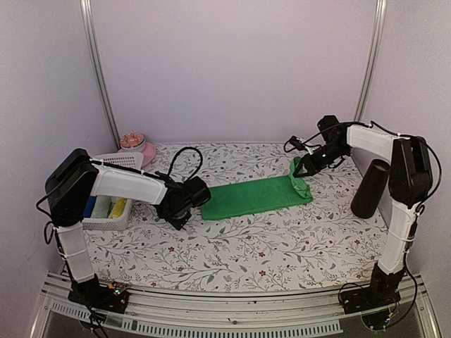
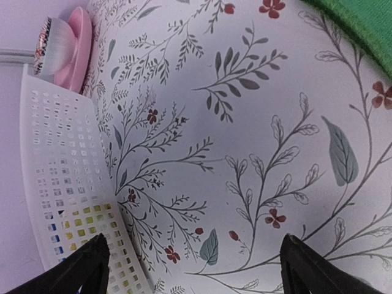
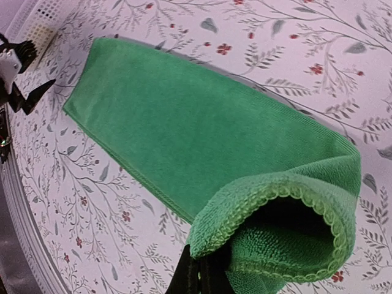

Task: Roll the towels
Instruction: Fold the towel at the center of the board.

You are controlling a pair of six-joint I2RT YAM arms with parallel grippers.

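**Inspector A:** We start with the right pincer (image 1: 304,170). What do we record?

**Inspector B:** Its jaws are clamped on the right end of the green towel (image 1: 257,196). In the right wrist view, the right pincer (image 3: 201,274) grips the edge from below. That end is raised and curled over into an open loop above the flat part.

**Inspector A:** And the rest of that towel?

**Inspector B:** It lies flat on the counter (image 1: 232,250), a long strip running left from the raised end, near the middle of the floral surface. Its left end rests on the counter, free.

**Inspector A:** The left pincer (image 1: 177,215)?

**Inspector B:** Jaws spread wide, holding nothing. In the left wrist view, the left pincer (image 2: 196,275) hangs over bare floral counter, with a corner of the green towel at the upper right. From above, we place it just beside the towel's left end, between the towel and the white mesh basket (image 1: 121,161).

**Inspector A:** Further out?

**Inspector B:** We see the yellow-lime towel (image 1: 117,206) in the basket, beside something blue; whether it is rolled, we cannot tell. A pink bowl (image 1: 146,152) stands just beyond the basket. A dark cylinder (image 1: 370,189) stands upright at the right, well apart from the green towel.
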